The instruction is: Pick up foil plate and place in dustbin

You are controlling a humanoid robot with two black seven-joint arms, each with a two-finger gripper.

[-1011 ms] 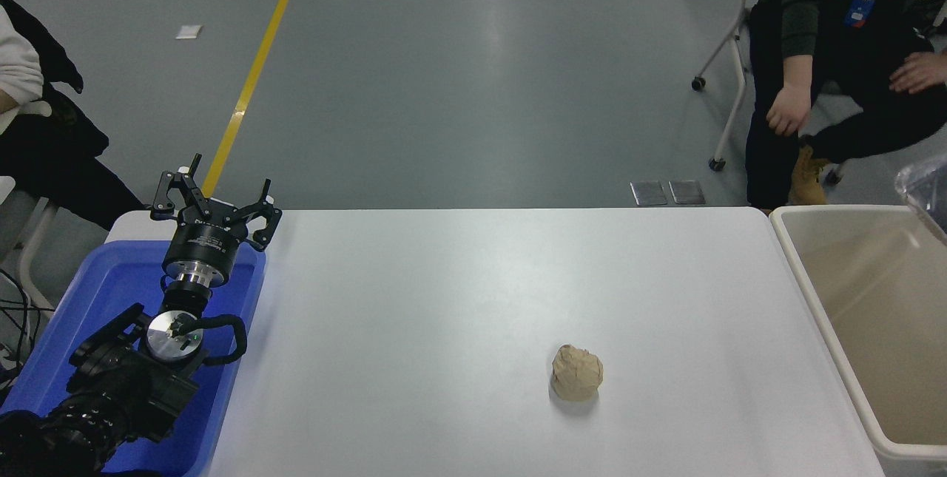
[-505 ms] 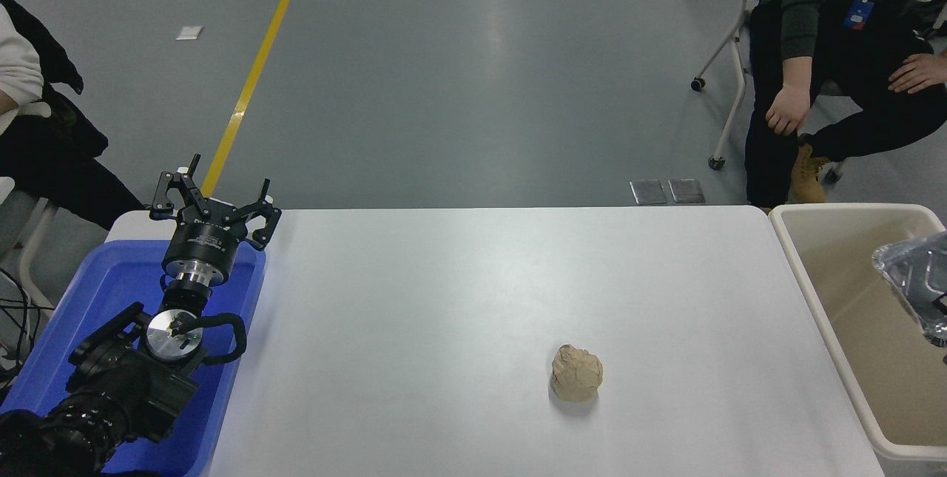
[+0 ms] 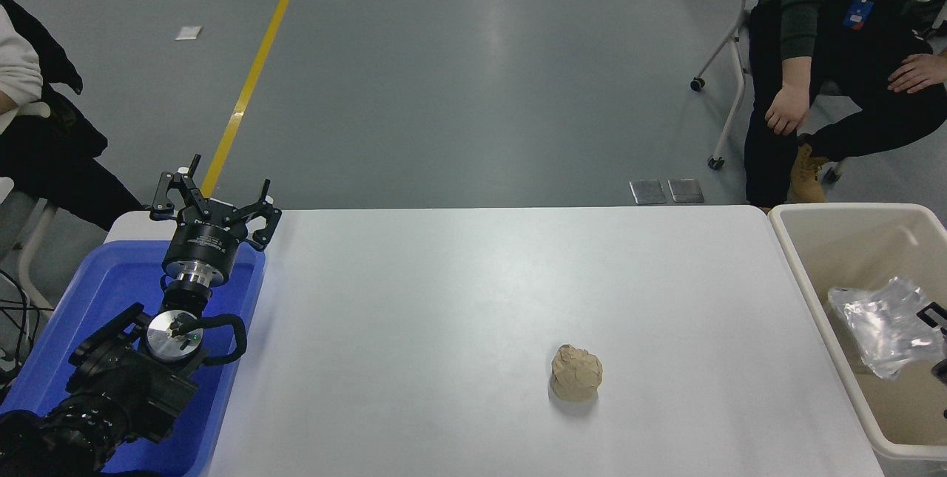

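Now foil plate (image 3: 884,325) sits low inside the dustbin (image 3: 795,270), toward its L side near frame edge; 1 s ago only a corner showed, high above the bin's far rim, and 0.5 s ago it hung at about rim level. So it has dropped steadily into the bin opening. Plate looks tilted, foil crinkled.

R gripper (image 3: 936,336): only black bits visible at the frame's R edge, touching plate's R side. Can't tell whether it grips the plate or has let go, most of it out of frame.

L gripper (image 3: 214,203): parked over blue tub (image 3: 111,292) at lower L, fingers spread apart, holding nothing. No change across frames.

Paper ball (image 3: 576,372) on white table (image 3: 444,299), untouched, same spot.

Person seated far R, hands near knees, well apart from bin.

Judgement: transport phase basically done; plate within bin walls. Remaining step is prob. release + arm withdrawal. Risk: light foil may snag on a finger and lift back out on retreat.
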